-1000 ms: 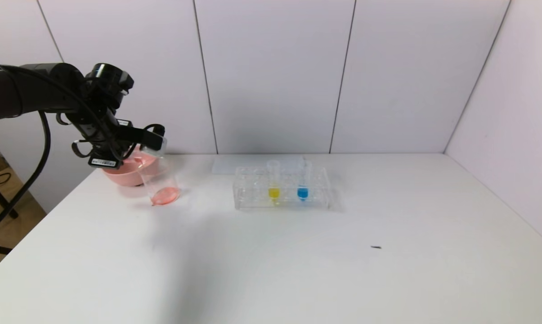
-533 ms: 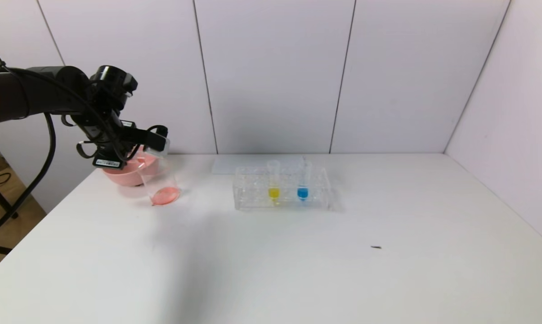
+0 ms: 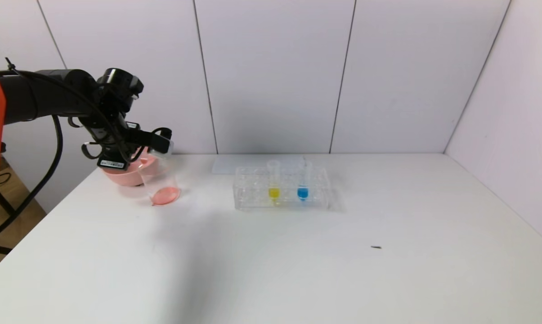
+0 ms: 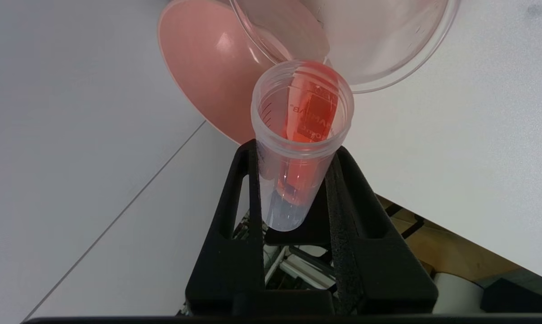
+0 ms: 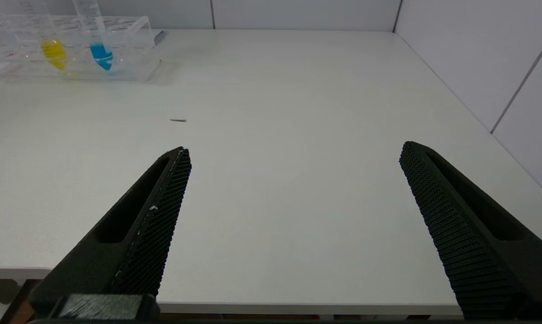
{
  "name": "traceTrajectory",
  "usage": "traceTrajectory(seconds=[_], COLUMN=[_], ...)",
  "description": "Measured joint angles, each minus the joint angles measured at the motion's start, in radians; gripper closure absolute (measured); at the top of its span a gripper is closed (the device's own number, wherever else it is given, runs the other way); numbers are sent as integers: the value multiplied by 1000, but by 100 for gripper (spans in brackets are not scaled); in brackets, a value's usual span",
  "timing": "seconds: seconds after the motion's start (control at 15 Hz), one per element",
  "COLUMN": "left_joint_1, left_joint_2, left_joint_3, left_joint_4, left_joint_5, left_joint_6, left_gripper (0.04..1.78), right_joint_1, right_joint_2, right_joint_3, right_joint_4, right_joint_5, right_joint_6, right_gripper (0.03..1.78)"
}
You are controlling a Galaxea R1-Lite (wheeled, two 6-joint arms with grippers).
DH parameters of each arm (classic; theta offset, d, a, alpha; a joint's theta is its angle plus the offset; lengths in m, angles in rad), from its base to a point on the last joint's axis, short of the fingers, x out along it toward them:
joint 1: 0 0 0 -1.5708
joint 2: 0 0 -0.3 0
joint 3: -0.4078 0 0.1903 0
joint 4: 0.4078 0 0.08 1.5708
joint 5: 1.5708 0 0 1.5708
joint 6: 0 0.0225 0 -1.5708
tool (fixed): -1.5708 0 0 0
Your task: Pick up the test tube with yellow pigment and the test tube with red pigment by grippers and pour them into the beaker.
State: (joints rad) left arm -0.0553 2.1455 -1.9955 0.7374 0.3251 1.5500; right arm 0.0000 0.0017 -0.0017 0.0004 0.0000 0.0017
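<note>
We note the left tool (image 3: 162, 139) raised over the beaker (image 3: 159, 182) at the far left of the surface (image 3: 271, 261) — it is clenched on the test tube with red pigment (image 4: 300, 139), which is tipped with its open mouth just at the beaker's rim. Red liquid streaks the tube's inner wall, and a pale red pool lies in the beaker's bottom. A pink bowl (image 3: 120, 173) sits just behind the beaker. The test tube with yellow pigment (image 3: 274, 182) stands upright in the clear rack (image 3: 282, 188) mid-surface, beside a blue-tipped tube (image 3: 302, 182). The right tool (image 5: 293, 216) hangs released — fingers wide apart — over the near edge of the surface, well away from the rack.
</note>
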Motion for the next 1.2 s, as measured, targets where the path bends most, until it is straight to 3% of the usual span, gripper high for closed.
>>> traceTrajectory(seconds=[1.2], left_joint_1=[-33], left_joint_2=[3], left_joint_3=[0], left_joint_4=[-18], left_joint_5=[123], left_joint_6=[42], left_gripper=[138], right_joint_1=[0], right_joint_2=[0], right_joint_3=[0], right_joint_4=[0], right_joint_5=[0], right_joint_6=[0], right_gripper=[11])
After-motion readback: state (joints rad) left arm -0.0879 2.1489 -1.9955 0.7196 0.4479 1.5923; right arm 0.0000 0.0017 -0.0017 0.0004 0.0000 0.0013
